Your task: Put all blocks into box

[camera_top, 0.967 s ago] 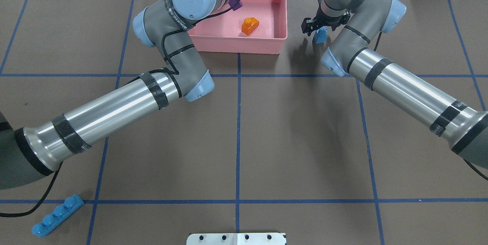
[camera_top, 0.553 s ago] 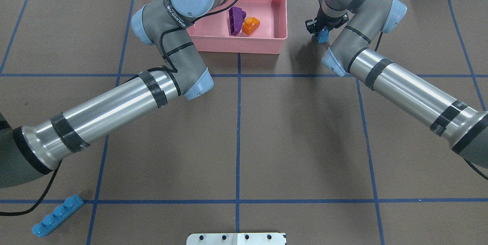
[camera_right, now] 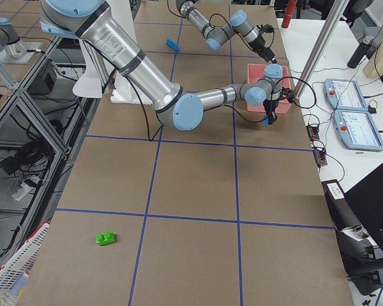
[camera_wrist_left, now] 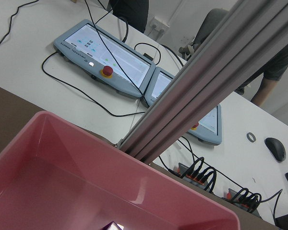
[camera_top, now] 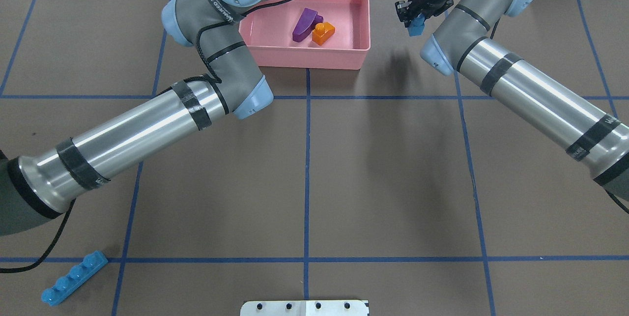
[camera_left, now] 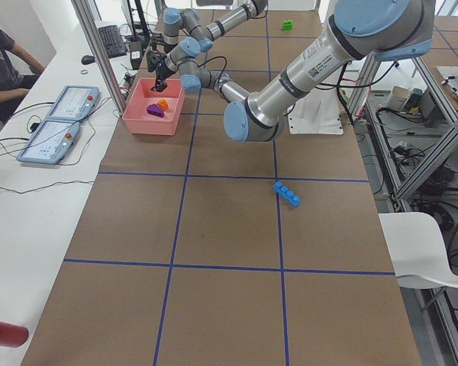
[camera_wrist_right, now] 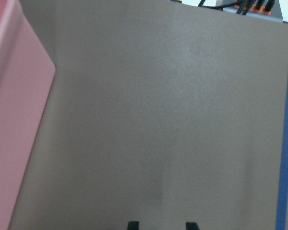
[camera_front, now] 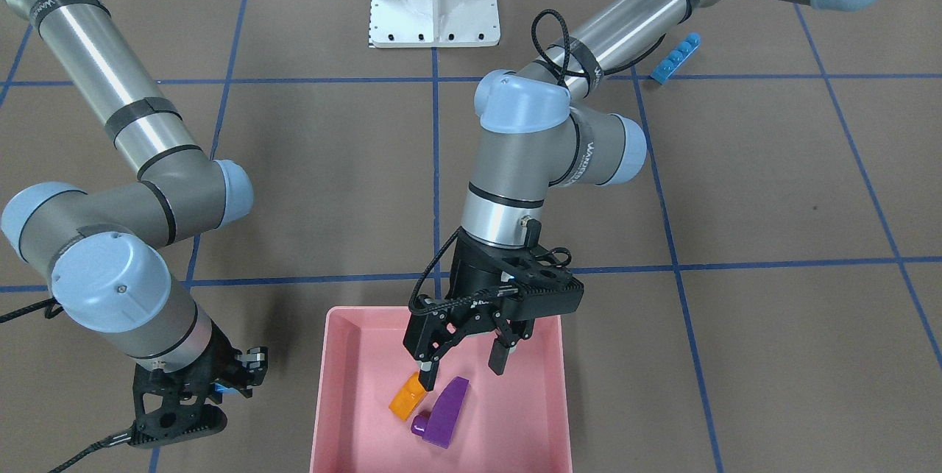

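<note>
Robotics laboratory. Two industrial arms (camera_top: 147,129) worked at a table (camera_top: 383,168) covered in brown sheet and ruled into squares with blue tape (camera_top: 307,158). Just beyond the left gripper (camera_front: 462,370), past the table's edge, an aluminium frame post (camera_wrist_left: 206,81) rose before a white bench (camera_left: 30,206). The bench carried two touch-screen control pendants (camera_wrist_left: 105,60), one with a red stop button (camera_wrist_left: 106,72), trailing cables (camera_wrist_left: 86,91), a keyboard (camera_left: 111,40) and a mouse (camera_wrist_left: 274,148). A person (camera_left: 0,57) sat there. Open metal racking (camera_left: 435,114) stood behind the arms, well away from the gripper.
</note>
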Controlling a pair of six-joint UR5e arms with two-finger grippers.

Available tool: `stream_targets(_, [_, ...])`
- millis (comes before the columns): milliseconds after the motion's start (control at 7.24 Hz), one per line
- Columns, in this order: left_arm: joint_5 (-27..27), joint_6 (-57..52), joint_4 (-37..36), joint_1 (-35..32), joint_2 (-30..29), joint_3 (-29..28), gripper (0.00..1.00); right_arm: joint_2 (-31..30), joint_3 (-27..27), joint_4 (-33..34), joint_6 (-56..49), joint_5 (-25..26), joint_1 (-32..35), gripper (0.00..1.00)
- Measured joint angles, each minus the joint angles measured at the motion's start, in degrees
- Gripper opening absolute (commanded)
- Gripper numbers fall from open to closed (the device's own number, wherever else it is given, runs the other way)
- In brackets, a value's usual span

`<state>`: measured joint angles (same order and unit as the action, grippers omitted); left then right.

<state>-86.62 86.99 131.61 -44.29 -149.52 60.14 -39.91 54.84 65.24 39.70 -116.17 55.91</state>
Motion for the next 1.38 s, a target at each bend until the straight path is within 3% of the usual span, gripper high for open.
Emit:
stream_targets(276, [-11.1, -6.4, -9.8, -4.2, 5.0, 8.7, 1.00, 1.8, 3.4, 0.6, 1.3, -2.0, 1.6, 0.00])
stream_targets(553, [-18.4, -17.4, -21.5, -6.9, 13.0, 20.7, 1.00, 6.4, 3.6, 0.7, 5.2, -2.0, 1.4, 0.00])
stream_targets(829, [-22.4, -29.2, -28.8, -7.4, 23.1, 31.6, 1.00, 10.3, 1.4, 0.4, 6.9, 3.1, -1.4, 0.00])
stream_targets(1244, [-29.0, -37.8, -30.1, -7.2, 40.9, 47.0, 1.00, 13.0, -5.6, -5.6, 7.8, 11.4, -6.3, 0.00])
stream_targets(1382, [-29.6, -38.9, -30.2, -6.3, 47.4, 52.0, 1.00, 13.2, -7.0, -7.6, 8.5, 13.6, -7.6, 0.86])
